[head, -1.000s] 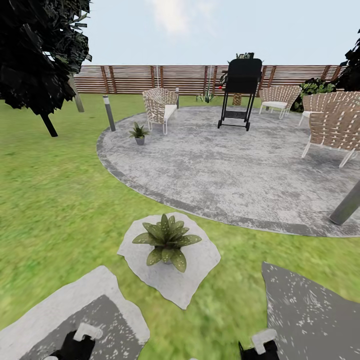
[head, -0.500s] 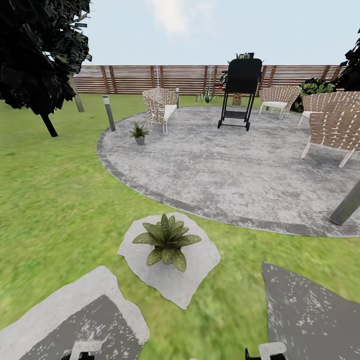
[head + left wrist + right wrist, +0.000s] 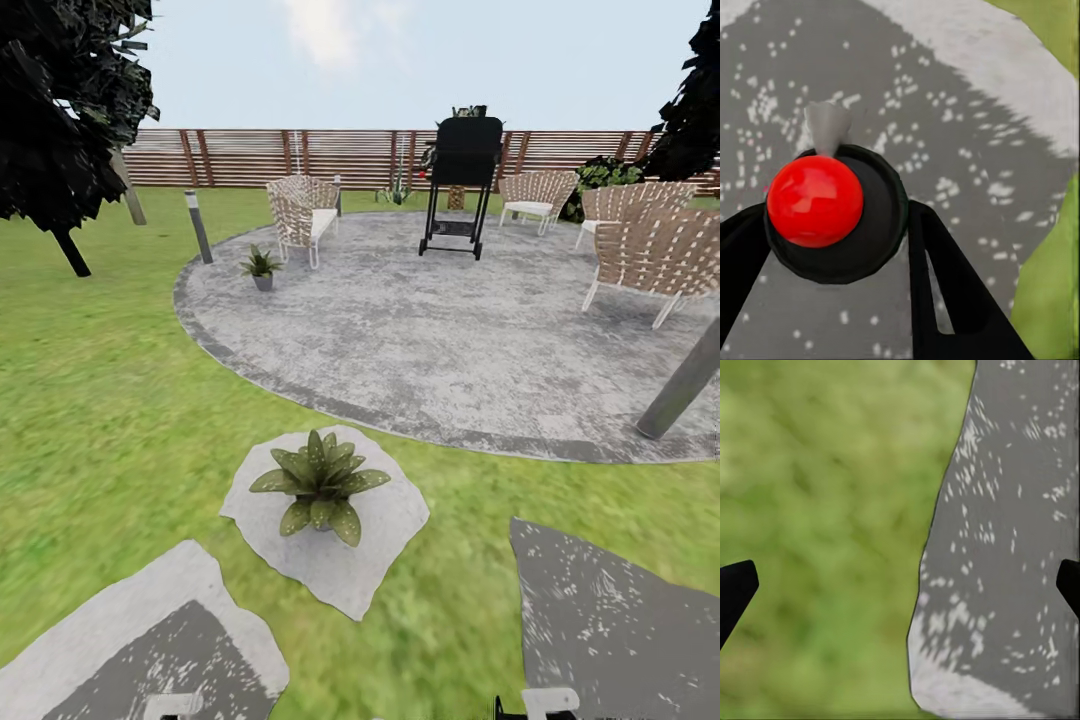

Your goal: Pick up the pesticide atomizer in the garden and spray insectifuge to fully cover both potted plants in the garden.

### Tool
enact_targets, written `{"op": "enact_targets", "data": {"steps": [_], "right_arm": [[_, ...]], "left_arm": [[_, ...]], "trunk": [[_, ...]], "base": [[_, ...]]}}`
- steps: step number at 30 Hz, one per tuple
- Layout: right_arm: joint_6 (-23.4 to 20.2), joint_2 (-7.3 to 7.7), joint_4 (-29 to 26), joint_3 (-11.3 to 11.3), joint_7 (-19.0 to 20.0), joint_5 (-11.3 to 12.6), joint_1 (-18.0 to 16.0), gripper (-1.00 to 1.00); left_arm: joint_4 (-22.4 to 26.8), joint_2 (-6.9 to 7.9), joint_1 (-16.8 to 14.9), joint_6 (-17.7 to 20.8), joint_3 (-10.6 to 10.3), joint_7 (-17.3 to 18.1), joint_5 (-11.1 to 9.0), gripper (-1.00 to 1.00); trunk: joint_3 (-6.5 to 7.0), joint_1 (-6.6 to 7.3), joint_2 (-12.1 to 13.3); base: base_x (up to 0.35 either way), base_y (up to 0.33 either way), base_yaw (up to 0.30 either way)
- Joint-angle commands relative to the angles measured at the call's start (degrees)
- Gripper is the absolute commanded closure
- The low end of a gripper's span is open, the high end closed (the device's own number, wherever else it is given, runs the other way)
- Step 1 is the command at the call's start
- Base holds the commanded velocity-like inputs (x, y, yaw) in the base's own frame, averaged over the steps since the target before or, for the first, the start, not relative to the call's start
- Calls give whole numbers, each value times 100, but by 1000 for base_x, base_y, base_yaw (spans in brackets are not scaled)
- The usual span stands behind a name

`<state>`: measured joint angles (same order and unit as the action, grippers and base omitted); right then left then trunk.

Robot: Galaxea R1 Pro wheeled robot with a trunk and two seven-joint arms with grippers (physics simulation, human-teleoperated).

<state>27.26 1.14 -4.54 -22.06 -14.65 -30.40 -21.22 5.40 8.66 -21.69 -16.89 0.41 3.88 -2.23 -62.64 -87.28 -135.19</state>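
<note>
Gripping the pesticide atomizer (image 3: 832, 221) between its dark fingers, the left gripper (image 3: 832, 247) is holding the bottle upright, red cap toward the wrist camera, over a stepping stone (image 3: 967, 127). The right gripper (image 3: 900, 585) is hanging wide apart, empty. The nearer potted plant (image 3: 318, 487) is sitting centre-low in the head view, ahead of the left arm (the closer one); the second potted plant (image 3: 261, 267) is standing upper left, at the patio (image 3: 450, 340) edge. Compared with a second ago, the whole view is shifting left and the grippers are dropping toward the bottom edge
</note>
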Motion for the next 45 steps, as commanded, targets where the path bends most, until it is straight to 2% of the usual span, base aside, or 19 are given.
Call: {"op": "enact_targets", "data": {"steps": [1,5,33,45], "right_arm": [[16,0,13,-35,-31,-59,-8,-100],[16,2,13,-35,-37,-60,-7,-100],[16,-2,23,-35,-37,-62,-10,-100],[15,-8,9,-35,-29,-54,-8,-100]], "left_arm": [[-4,-22,1,-24,9,32,-9,100],[-12,-75,6,-178,10,32,14,100],[-12,-68,6,-178,11,25,-6,100],[-12,-43,7,-183,11,25,-6,100]], "trunk": [[-4,0,-2],[-1,0,-2],[181,0,-2],[193,0,-2]], "base": [[117,-145,-294],[131,-245,-295],[176,-271,-236],[235,-257,-34]]}}
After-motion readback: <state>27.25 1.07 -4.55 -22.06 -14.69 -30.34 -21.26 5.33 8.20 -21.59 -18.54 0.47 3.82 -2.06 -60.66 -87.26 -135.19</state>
